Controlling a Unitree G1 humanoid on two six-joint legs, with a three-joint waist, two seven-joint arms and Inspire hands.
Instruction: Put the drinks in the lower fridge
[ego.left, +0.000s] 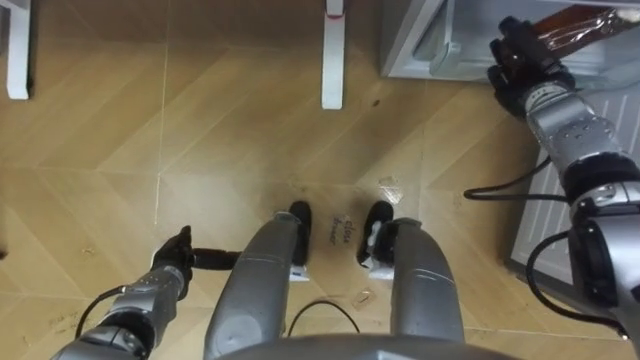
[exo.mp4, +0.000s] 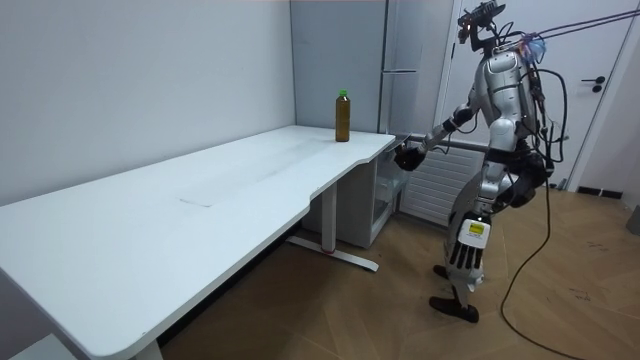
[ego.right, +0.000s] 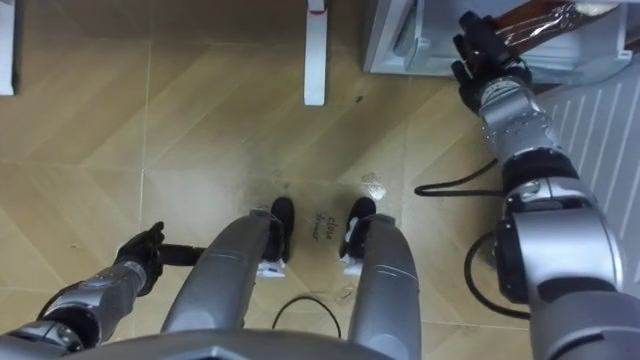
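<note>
Brown drink bottle (ego.left: 575, 25) clamped in right hand (ego.left: 520, 60) at 1 o'clock in the eye views, slanted, free end pointing toward 2 o'clock and cut by the frame edge. Overlaps the near edge of the pale lower fridge (ego.left: 440, 45); judged not yet inside the compartment, depth not readable. Left hand (ego.left: 172, 262) low at 8 o'clock beside the thigh, idle; open and empty. Note second bottle (exo.mp4: 342, 115), green-capped, upright at the far corner of the white table (exo.mp4: 200, 200), well apart from both hands. Task judged under halfway.

Failure modes from this position:

1. Collision on entry. Cause: slanted bottle, long free end leading toward the fridge wall. Set level or upright before advancing.
2. Slip in grasp. Cause: apparent hold near one end, weight levering beyond the hand. Avoid fast wrist rotation.
3. Topple or roll-out onto the wood floor (ego.left: 200, 120) after release. Cause: letting go while tilted or short of the shelf. Confirm base contact first.
4. Loss of balance. Cause: low reach from an upright stance close to the fridge, with table leg (ego.left: 333, 55) at 12 o'clock limiting a corrective step. Bend gradually.
</note>
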